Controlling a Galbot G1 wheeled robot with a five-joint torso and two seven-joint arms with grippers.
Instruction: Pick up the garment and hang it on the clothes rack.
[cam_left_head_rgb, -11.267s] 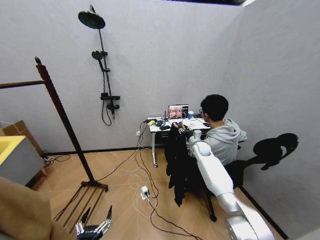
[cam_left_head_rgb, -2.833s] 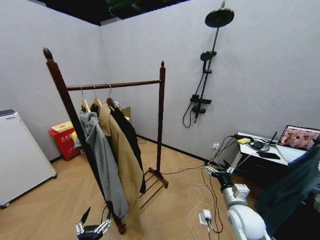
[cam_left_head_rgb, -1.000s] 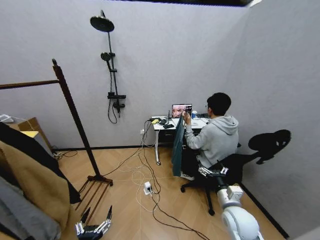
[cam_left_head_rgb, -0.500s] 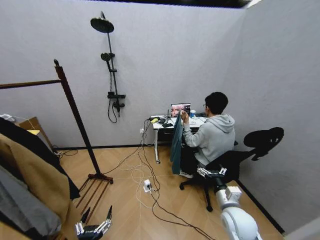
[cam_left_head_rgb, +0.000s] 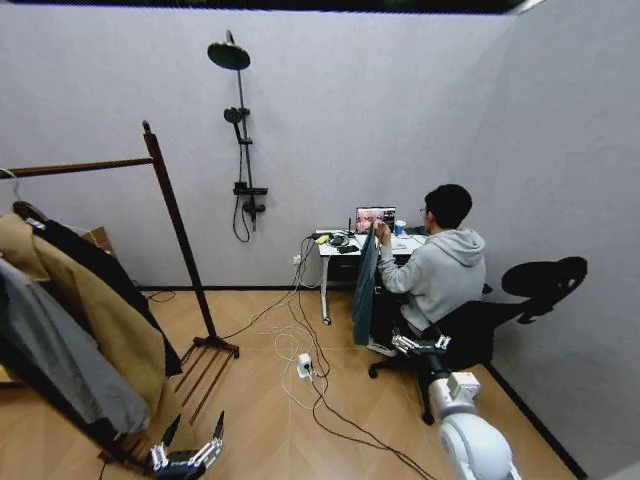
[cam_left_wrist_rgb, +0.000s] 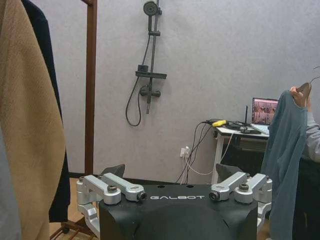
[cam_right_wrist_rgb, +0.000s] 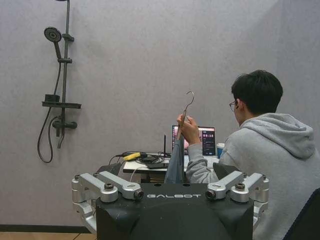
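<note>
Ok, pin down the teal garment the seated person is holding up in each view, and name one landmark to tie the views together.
Head view: the teal garment hangs from the person's raised hand, beside the laptop.
Left wrist view: it hangs next to the laptop, on the side away from the shower pole.
Right wrist view: it is seen edge-on below the hanger hook, in front of the laptop.
Shared landmark: the shower pole on the wall.

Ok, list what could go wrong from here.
1. Cables and a power strip lie across the floor toward the desk; the base could snag them.
2. The person's hand grips the hanger just under the hook of the teal garment; the open right gripper might pinch fingers there. The left gripper hangs low, open.
3. The clothes rack carries a bulky tan coat; another hanger could catch on it.
</note>
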